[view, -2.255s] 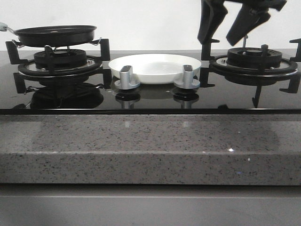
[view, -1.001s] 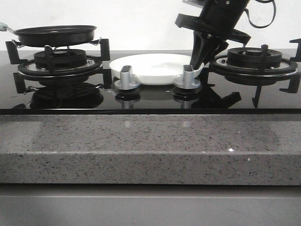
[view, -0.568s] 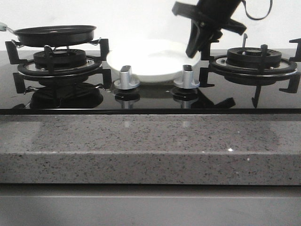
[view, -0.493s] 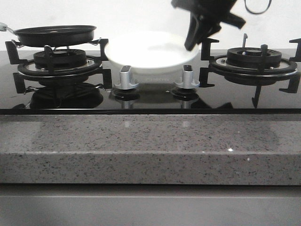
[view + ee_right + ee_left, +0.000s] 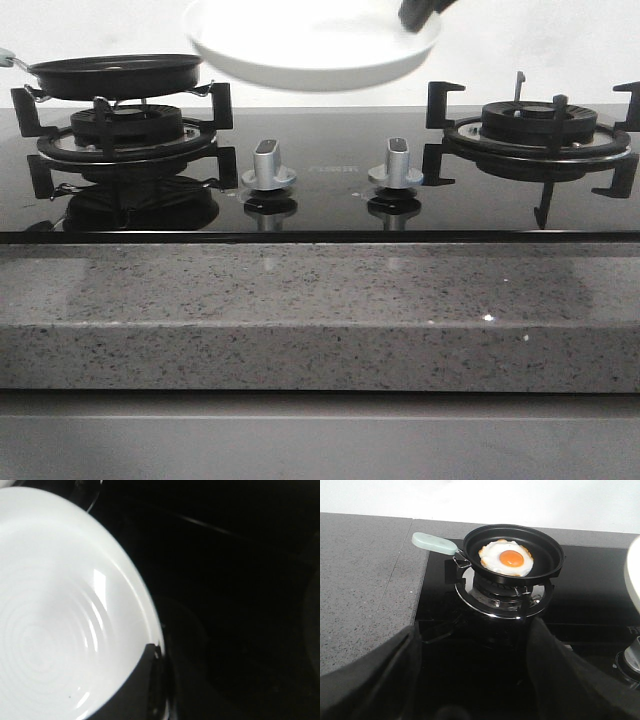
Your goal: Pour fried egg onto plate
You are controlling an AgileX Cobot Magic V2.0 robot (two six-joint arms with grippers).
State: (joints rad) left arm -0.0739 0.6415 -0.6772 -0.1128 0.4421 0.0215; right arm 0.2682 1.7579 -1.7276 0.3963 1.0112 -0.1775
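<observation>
Counter (image 5: 320, 320) and stove | plate (image 5: 310, 45) hanging high above the knobs, right claw (image 5: 422, 12) pinching only its rim, so it may be tipping or slipping | frying pan (image 5: 512, 555) holding fried egg (image 5: 506, 557) | left claw (image 5: 475, 680) waiting spread, empty.

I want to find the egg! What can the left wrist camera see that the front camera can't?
Only the left wrist view shows the fried egg, yolk up, inside the black pan, plus the pan's pale green handle. Only the front view shows the right gripper holding the plate's rim in the air, both knobs, and the right burner. Both show the pan on the left burner and some of the white plate.
</observation>
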